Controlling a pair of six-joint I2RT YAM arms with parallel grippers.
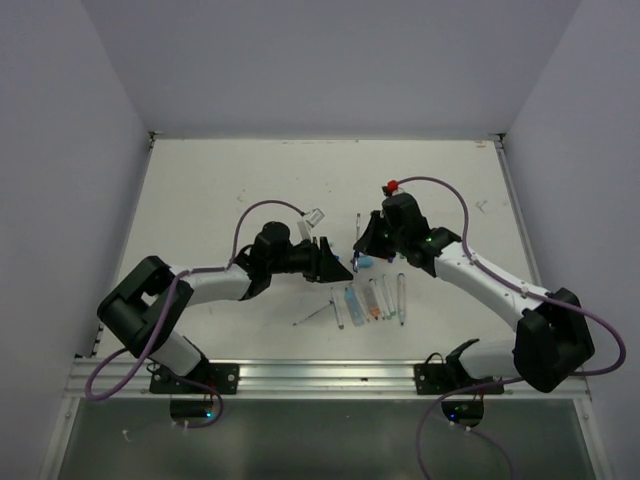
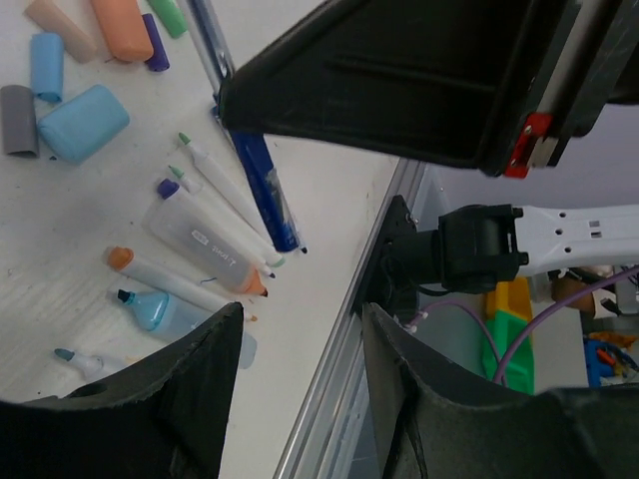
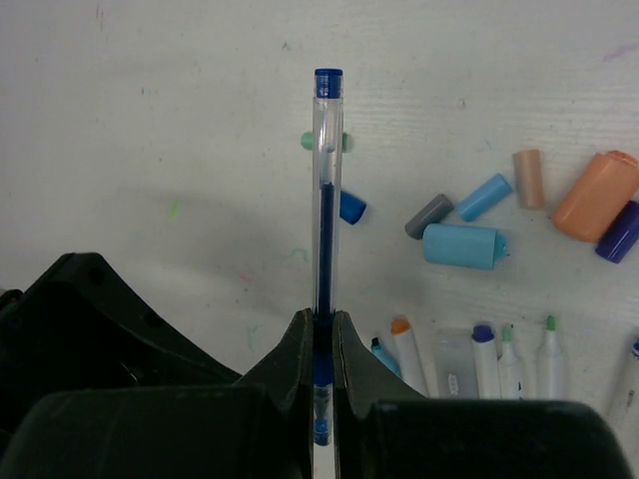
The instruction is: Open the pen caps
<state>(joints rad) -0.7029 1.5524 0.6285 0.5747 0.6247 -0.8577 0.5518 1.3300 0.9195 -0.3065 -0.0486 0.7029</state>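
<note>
My right gripper is shut on a clear pen with blue ink that points straight out over the table. In the left wrist view the pen's dark blue end, seemingly its cap, sticks out from under the right gripper. My left gripper is open and holds nothing; it sits close to the right one above the table middle. Loose pen caps lie below: orange, large light blue, small light blue, dark blue, and green partly behind the pen.
Grey, tan and purple caps lie among the others. A row of uncapped markers sits near the table's front. The metal front rail and the right arm's base are just past my left fingers.
</note>
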